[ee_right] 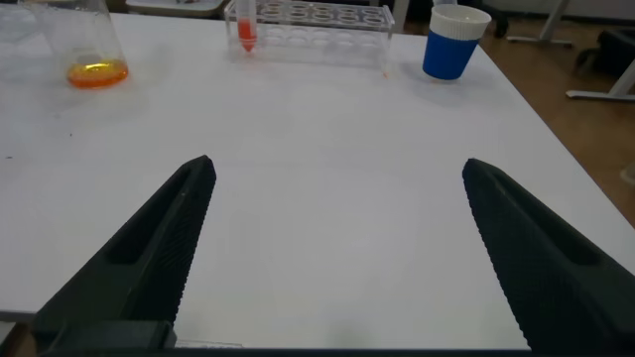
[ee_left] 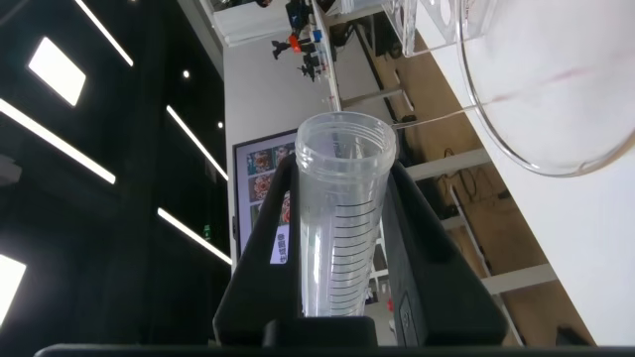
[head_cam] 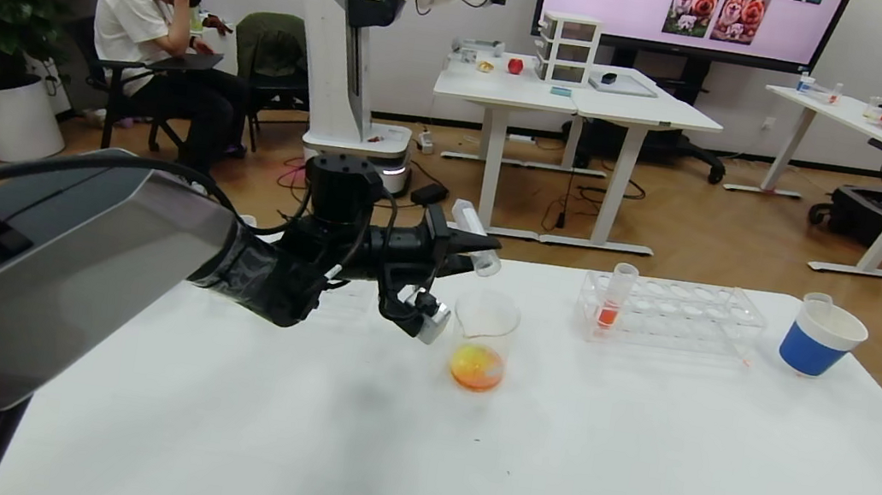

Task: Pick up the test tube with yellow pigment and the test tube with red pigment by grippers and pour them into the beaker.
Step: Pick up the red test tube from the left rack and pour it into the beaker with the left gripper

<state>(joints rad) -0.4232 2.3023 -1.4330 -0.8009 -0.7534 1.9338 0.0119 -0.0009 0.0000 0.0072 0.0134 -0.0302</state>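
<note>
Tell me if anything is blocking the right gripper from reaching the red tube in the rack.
Nothing visible does. The right gripper hangs open over bare table; the test tube with red pigment stands in the rack beyond, the beaker off to one side.

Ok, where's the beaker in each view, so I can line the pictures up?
Head view: the beaker stands mid-table with orange-yellow liquid at its bottom, just below the left gripper and its tipped tube.
Left wrist view: only its rim shows, at the top right corner.
Right wrist view: top left corner.
Shared landmark: the tube rack, seen in the head and right wrist views.
</note>
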